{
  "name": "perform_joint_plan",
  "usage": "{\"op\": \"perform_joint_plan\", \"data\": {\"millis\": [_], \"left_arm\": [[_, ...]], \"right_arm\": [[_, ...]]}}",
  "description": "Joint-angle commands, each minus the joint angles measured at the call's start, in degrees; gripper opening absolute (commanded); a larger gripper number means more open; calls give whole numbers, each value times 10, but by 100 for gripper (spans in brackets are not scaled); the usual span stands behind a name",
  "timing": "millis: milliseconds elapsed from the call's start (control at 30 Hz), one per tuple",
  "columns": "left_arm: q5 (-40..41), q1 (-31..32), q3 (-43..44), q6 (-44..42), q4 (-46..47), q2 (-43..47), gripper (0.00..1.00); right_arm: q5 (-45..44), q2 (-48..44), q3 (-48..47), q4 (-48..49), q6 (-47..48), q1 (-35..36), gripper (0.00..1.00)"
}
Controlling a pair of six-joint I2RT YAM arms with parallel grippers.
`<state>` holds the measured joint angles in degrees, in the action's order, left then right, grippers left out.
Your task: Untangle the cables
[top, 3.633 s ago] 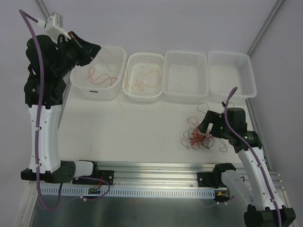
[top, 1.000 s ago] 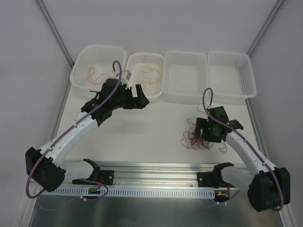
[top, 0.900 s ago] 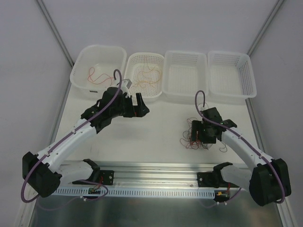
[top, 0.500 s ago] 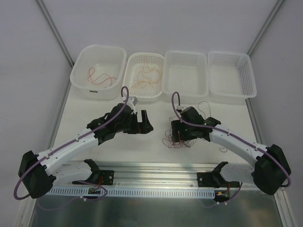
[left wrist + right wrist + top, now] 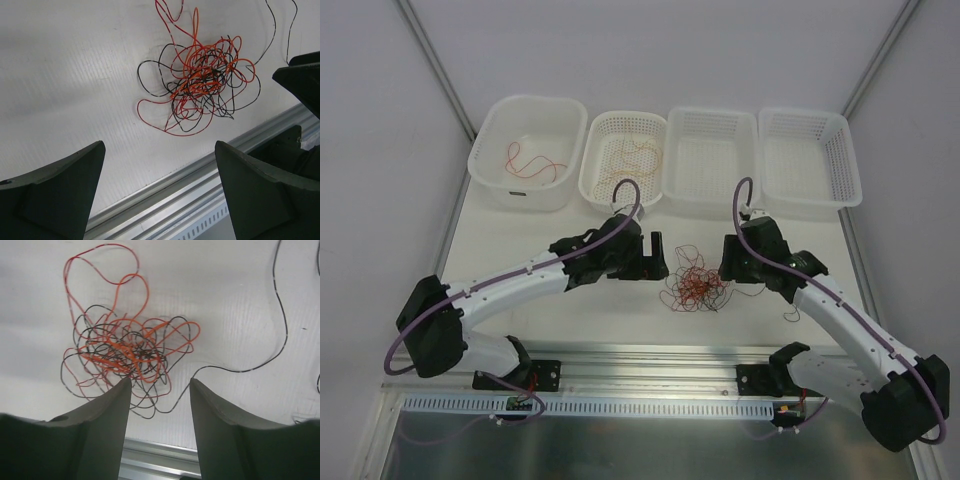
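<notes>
The cables form a small tangle point(image 5: 692, 285) of red, orange and black wires lying on the white table near its front middle. My left gripper point(image 5: 660, 260) is just left of it. In the left wrist view the tangle point(image 5: 200, 82) lies ahead of the open left gripper point(image 5: 160, 150), with nothing between the fingers. My right gripper point(image 5: 725, 266) is just right of the bunch. In the right wrist view its fingers stand apart over the near edge of the tangle point(image 5: 125, 350); the right gripper point(image 5: 160, 382) holds nothing. A black strand point(image 5: 280, 315) trails off to the right.
Along the back stand a white tub point(image 5: 490, 170) holding a red wire point(image 5: 532, 162), a mesh basket point(image 5: 588, 185) holding orange strands point(image 5: 625, 152), and two more baskets point(image 5: 712, 205) point(image 5: 810, 205). An aluminium rail point(image 5: 650, 355) runs along the front edge. A short loose strand point(image 5: 790, 316) lies by the right arm.
Both arms have swung in toward the middle. The tangle has shifted left from the right side to the front centre. The right gripper's jaws have narrowed.
</notes>
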<state>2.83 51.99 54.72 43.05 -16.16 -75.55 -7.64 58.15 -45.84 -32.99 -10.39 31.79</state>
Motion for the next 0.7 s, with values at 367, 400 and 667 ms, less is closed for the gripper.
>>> {"op": "perform_joint_plan", "data": {"millis": [367,400,667], "left_arm": [[2,49,137,32,10,-174,88],[0,50,142,32,10,-190,88],[-26,53,195,42,10,-275,86]], "right_arm": [[132,42,52,106,27,-60,43],[134,44,58,112,27,-60,41],[144,37,73,123,24,-59,9]]}}
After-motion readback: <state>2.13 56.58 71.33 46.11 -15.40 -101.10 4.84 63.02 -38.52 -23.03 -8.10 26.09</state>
